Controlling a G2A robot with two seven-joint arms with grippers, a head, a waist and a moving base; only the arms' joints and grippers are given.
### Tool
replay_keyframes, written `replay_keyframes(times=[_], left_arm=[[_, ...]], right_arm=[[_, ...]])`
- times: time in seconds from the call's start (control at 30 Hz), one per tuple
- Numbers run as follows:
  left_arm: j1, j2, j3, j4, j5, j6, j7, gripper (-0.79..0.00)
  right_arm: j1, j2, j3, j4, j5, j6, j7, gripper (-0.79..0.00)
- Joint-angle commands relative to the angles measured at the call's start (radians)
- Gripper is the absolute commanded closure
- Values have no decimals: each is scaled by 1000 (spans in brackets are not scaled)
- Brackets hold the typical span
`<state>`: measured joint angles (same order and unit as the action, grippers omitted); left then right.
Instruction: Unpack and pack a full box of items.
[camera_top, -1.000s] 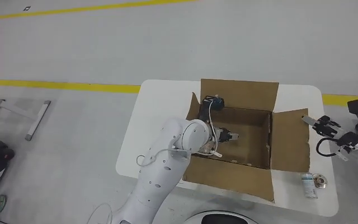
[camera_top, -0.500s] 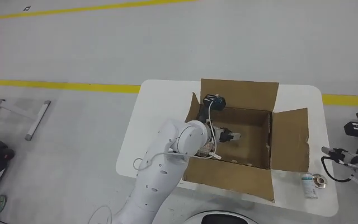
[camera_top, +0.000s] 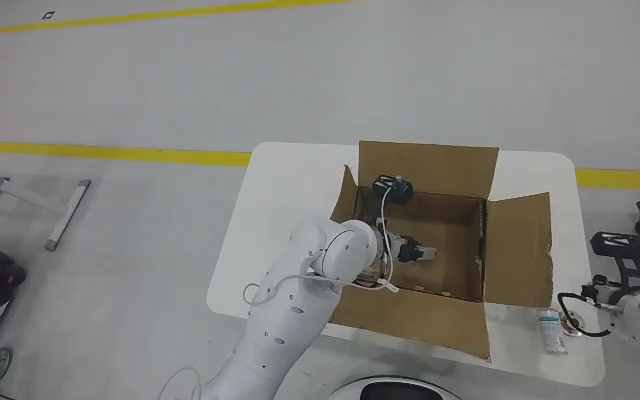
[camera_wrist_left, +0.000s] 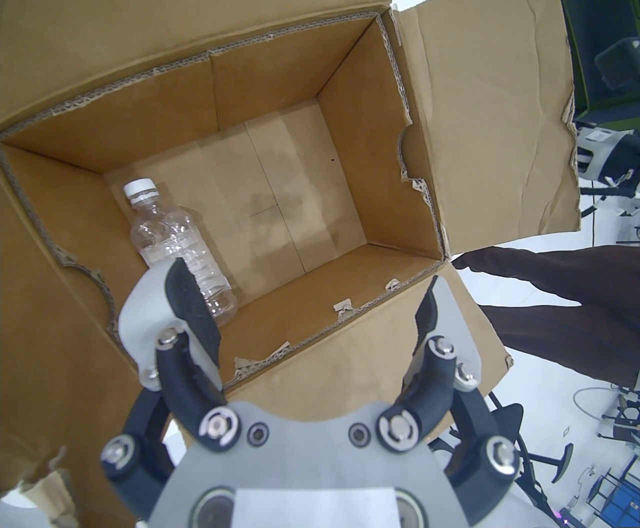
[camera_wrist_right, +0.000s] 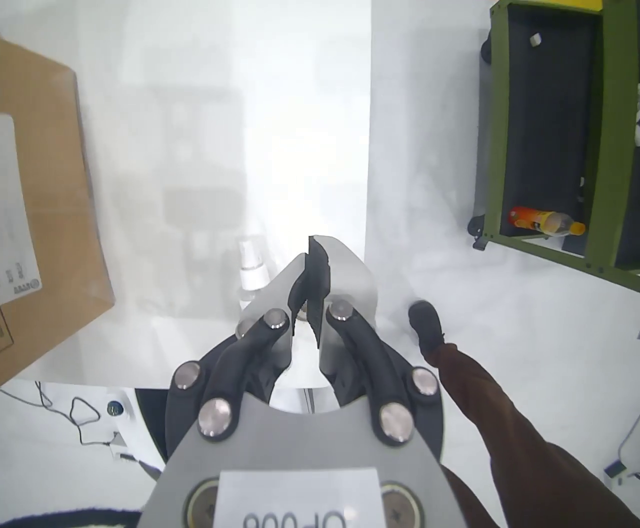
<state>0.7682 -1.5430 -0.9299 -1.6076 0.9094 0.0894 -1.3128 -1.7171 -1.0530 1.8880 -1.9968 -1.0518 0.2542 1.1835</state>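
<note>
An open cardboard box (camera_top: 428, 165) stands in the middle of the white table (camera_top: 280, 220). On its floor, along one side wall, lies a clear plastic bottle (camera_wrist_left: 172, 245) with a white cap. My left gripper (camera_wrist_left: 303, 282) hangs open over the box's near rim (camera_wrist_left: 350, 305), holding nothing; from above, the left gripper (camera_top: 415, 252) is inside the box opening. My right gripper (camera_wrist_right: 314, 262) is shut and high over the table's near right corner. Well below its fingertips lies a small white spray bottle (camera_wrist_right: 250, 272), seen from above as a small bottle (camera_top: 549, 331) beside a round metal piece (camera_top: 573, 322).
The box's flaps are folded outward, the right flap (camera_top: 518, 250) lying flat over the table. A green cart (camera_wrist_right: 550, 125) with an orange bottle (camera_wrist_right: 542, 221) stands on the floor past the table's right edge. Bare table lies left of the box.
My right arm has swung from beside the box's right flap to above the table's near right corner by the small bottle. My left gripper has edged slightly farther over the box.
</note>
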Motion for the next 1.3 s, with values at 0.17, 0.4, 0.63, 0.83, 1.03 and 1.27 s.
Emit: replay_keyframes(times=[0.17, 0.4, 0.63, 0.83, 1.03, 1.27], left_arm=[[10, 4, -5, -11, 1, 7, 12, -785], [16, 8, -5, -18, -2, 10, 17, -785], [22, 12, -7, -22, 0, 14, 16, -785], [25, 16, -12, -32, 1, 18, 13, -785], [25, 17, -16, -27, -37, 22, 14, -785], [19, 19, -11, -22, -41, 20, 15, -785]], right_arm=[[15, 4, -40, 54, -17, -55, 117, -179], [50, 6, -76, 96, -27, -78, 164, -271], [81, 5, -129, 128, -36, -89, 170, -296], [85, 4, -145, 121, -36, -97, 173, -332], [83, 3, -151, 129, -25, -97, 161, -366], [75, 2, -158, 128, -8, -106, 145, -406]])
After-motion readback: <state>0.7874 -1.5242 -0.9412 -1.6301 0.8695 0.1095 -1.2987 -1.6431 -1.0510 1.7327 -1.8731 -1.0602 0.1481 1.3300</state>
